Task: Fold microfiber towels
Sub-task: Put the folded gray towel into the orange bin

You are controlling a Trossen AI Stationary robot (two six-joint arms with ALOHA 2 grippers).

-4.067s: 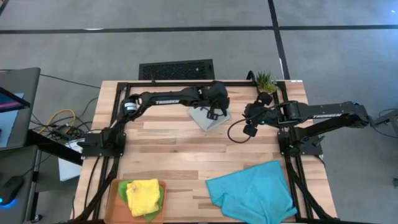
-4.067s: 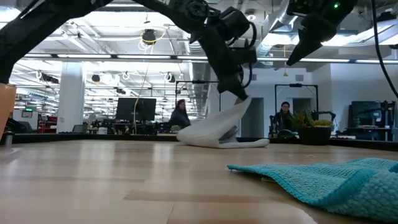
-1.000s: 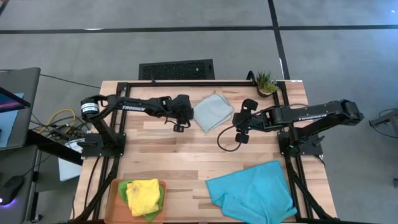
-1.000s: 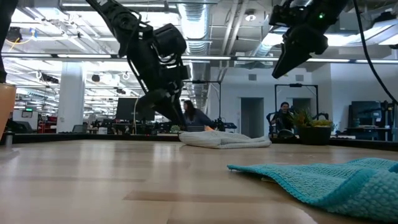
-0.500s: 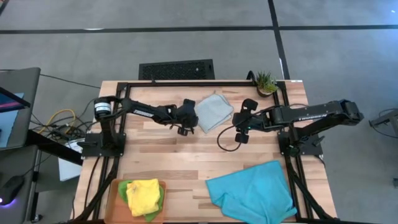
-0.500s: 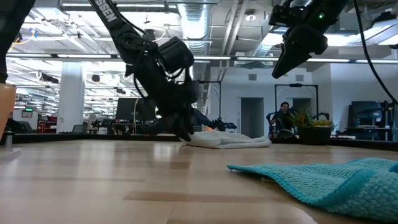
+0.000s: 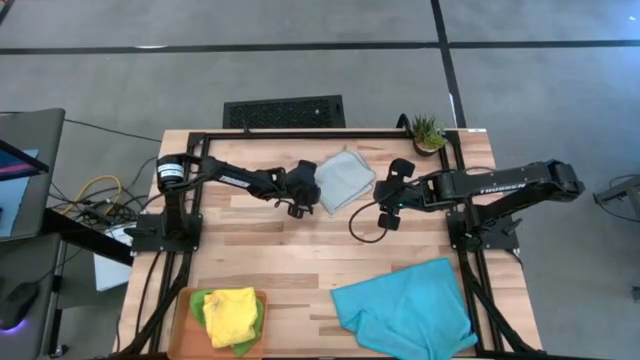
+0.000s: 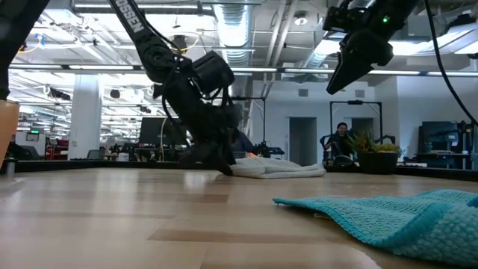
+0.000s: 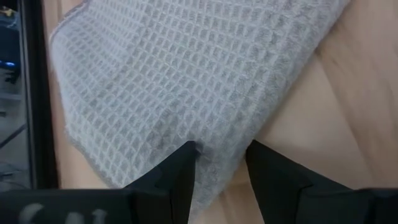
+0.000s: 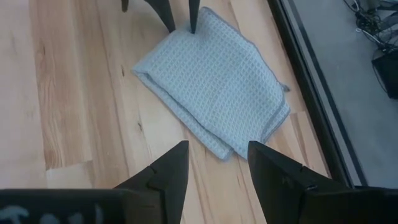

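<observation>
Grey towel (image 7: 344, 180) lies folded near the bench's (image 7: 280, 260) 12 o'clock edge. The left gripper (image 7: 303, 196) sits low at the towel's 9 o'clock corner, its fingers (image 9: 180, 174) spread with cloth between the tips. The right gripper (image 7: 385, 205) hovers at 3 o'clock, fingers (image 10: 163, 177) spread and empty. If the left fingers close now, they may catch only the top layer and pull the fold apart, or drag the towel. The left wrist view shows the cloth edge between the fingertips; the high view cannot. The high and low views show the turquoise towel (image 7: 405, 310) at 5 o'clock; only the high view shows the yellow (image 7: 232, 312) and green (image 7: 203, 305) towels on the tray (image 7: 181, 322) at 7.
</observation>
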